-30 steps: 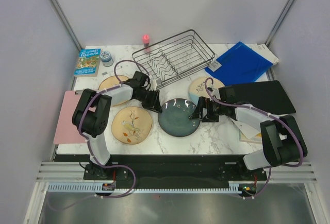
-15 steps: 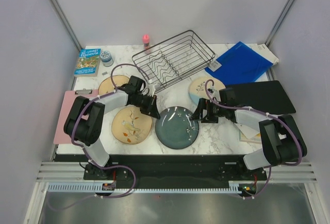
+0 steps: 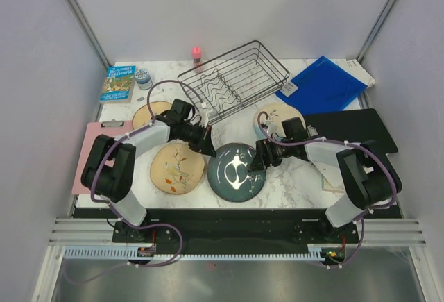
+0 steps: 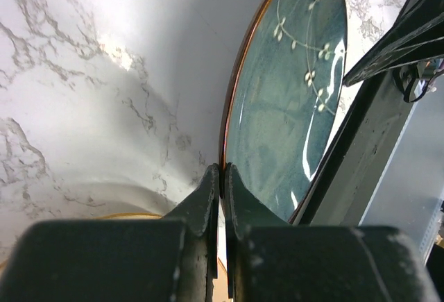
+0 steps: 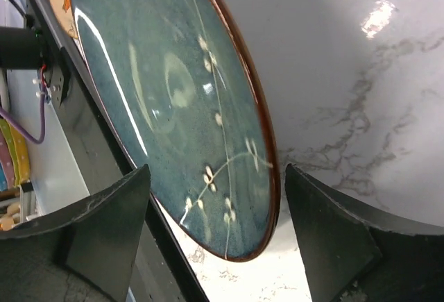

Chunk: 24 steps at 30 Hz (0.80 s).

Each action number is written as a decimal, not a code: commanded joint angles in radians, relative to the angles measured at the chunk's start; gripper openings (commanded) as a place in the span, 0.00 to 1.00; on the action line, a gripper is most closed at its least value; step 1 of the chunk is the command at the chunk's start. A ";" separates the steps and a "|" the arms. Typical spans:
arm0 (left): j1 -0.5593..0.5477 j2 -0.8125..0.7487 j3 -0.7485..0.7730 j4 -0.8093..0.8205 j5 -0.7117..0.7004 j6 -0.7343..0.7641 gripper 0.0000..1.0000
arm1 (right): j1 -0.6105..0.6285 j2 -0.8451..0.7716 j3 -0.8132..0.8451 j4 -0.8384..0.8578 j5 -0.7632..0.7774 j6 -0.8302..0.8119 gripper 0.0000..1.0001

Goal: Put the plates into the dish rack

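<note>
The dark teal plate point(image 3: 236, 171) is held up off the table, near the front edge. My left gripper point(image 3: 208, 148) is shut on its far left rim, and the left wrist view shows the pads point(image 4: 223, 173) pinching the rim of the teal plate point(image 4: 291, 107). My right gripper point(image 3: 258, 162) is open at the plate's right rim. In the right wrist view its fingers point(image 5: 104, 225) stand either side of the plate's edge point(image 5: 173, 94). One tan plate point(image 3: 177, 168) lies to the left, and another point(image 3: 149, 113) is partly under my left arm. The cream-and-blue plate point(image 3: 274, 116) lies behind my right arm. The dish rack point(image 3: 232, 80) stands empty at the back.
A book point(image 3: 118, 83) and a small jar point(image 3: 143, 76) are at the back left, and a red bottle point(image 3: 196, 53) is behind the rack. A blue folder point(image 3: 322, 83) and a black pad point(image 3: 350, 130) lie on the right. A pink board point(image 3: 94, 156) lies on the left.
The teal plate has been lifted and moved toward the front edge with my left gripper on its rim. My right gripper has moved left, up to the plate's right rim.
</note>
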 commanded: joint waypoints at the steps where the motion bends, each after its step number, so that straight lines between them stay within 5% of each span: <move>1: 0.000 -0.022 0.080 0.030 0.061 0.068 0.02 | 0.011 0.034 0.027 0.005 -0.097 -0.116 0.83; 12: 0.000 0.053 0.152 0.030 0.109 0.067 0.02 | 0.017 0.114 0.091 0.128 -0.248 -0.069 0.66; 21: -0.001 0.060 0.138 0.006 0.075 0.085 0.02 | 0.016 0.055 0.119 0.123 -0.289 -0.027 0.10; 24: 0.000 0.054 0.132 -0.005 0.053 0.102 0.02 | 0.017 0.006 0.133 0.089 -0.275 -0.035 0.00</move>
